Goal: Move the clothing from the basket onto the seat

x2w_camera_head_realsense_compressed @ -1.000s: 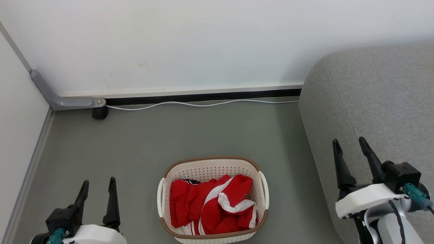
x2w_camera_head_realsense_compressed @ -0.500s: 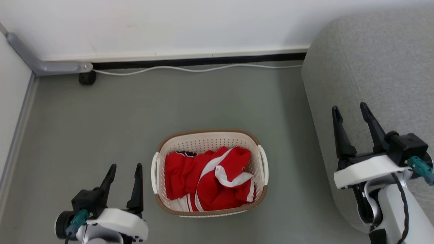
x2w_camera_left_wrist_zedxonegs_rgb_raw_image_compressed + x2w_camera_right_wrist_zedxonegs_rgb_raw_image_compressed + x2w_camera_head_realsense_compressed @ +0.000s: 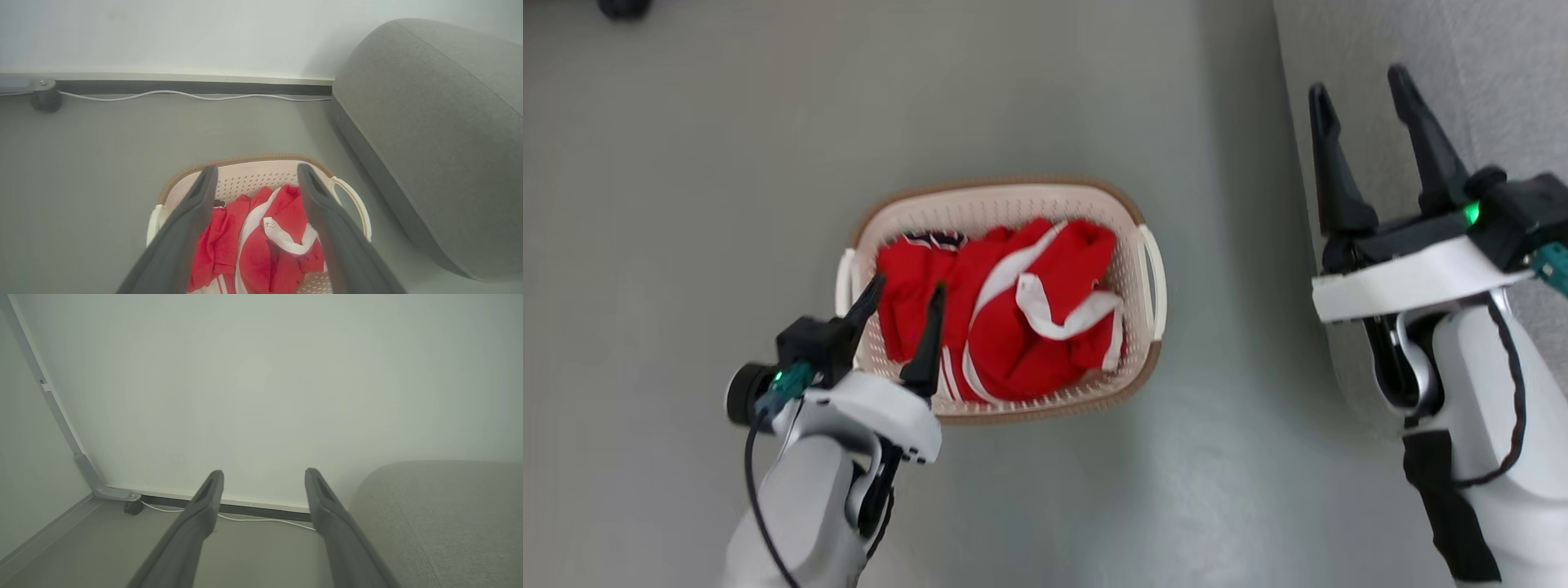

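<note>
The basket (image 3: 1005, 204) stands on the grey floor (image 3: 670, 180) about the middle of the head view. The seat (image 3: 1523, 73) rises to its right, with a strip of bare floor between them. The clothing (image 3: 1005, 335) lies heaped inside the basket, red folds crossed by white bands, with a white striped edge showing at the near left. All of it that can be seen sits within the brown rim.

The left pincer (image 3: 907, 287) hangs over the basket's near-left corner, its two dark fingers spread wide and pointing toward the far side. It has hold of nothing. From the head, its tips overlap the left part of the red heap, but whether they touch the cloth cannot be told. From its own wrist, the fingers frame the heap.

The right pincer (image 3: 1357, 82) is over the seat's left edge, well apart from the basket. Its fingers are also spread wide, and it is empty. Its wrist camera faces the pale wall (image 3: 261, 375), where a white cable (image 3: 204, 97) runs along the dark skirting to a small black caster (image 3: 131, 507) at the far left.
</note>
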